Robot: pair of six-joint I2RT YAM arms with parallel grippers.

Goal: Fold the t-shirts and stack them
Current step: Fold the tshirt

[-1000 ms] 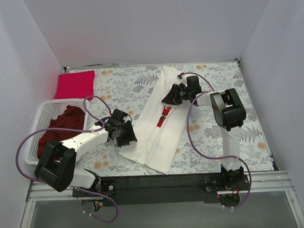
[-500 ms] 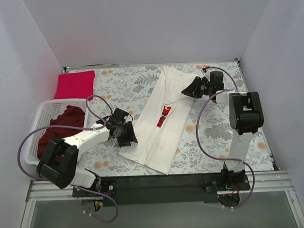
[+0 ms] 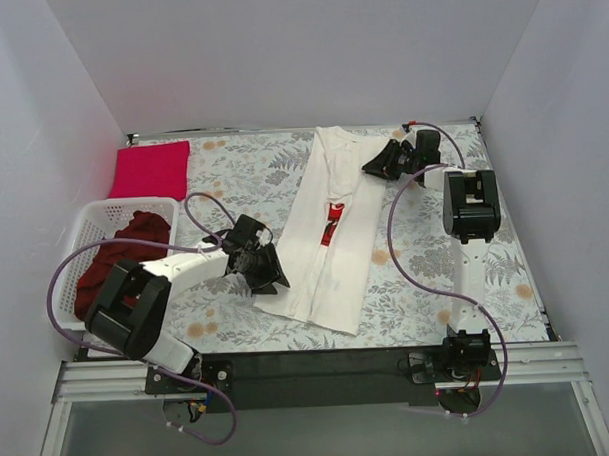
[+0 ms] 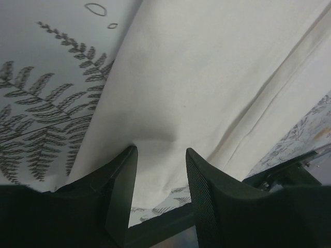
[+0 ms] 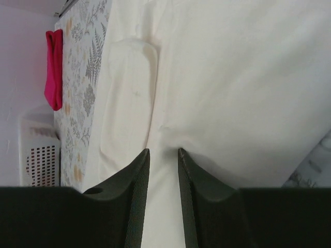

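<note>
The cream-white t-shirt (image 3: 321, 257) lies as a long folded strip down the middle of the table, its red print (image 3: 332, 215) showing. My left gripper (image 3: 269, 279) is at the shirt's near left edge. In the left wrist view its jaws (image 4: 160, 150) stand apart, straddling that cloth edge (image 4: 207, 77). My right gripper (image 3: 370, 168) is at the shirt's far right shoulder. Its narrow jaws (image 5: 163, 151) straddle a puckered fold of cream cloth (image 5: 232, 77). The crimson-pink t-shirt (image 3: 150, 168) lies folded at the far left. The dark maroon t-shirt (image 3: 120, 256) is heaped in the basket.
The white lattice basket (image 3: 94, 213) stands at the left edge. The floral table cloth (image 3: 415, 254) covers the table, with white walls on three sides. In the right wrist view the pink shirt (image 5: 53, 67) and the basket (image 5: 39, 155) show far off.
My right gripper swung from over the shirt's middle out to its right edge, taking the shoulder cloth along. The left gripper slid right and its jaws narrowed slightly. The shirt now lies straighter.
</note>
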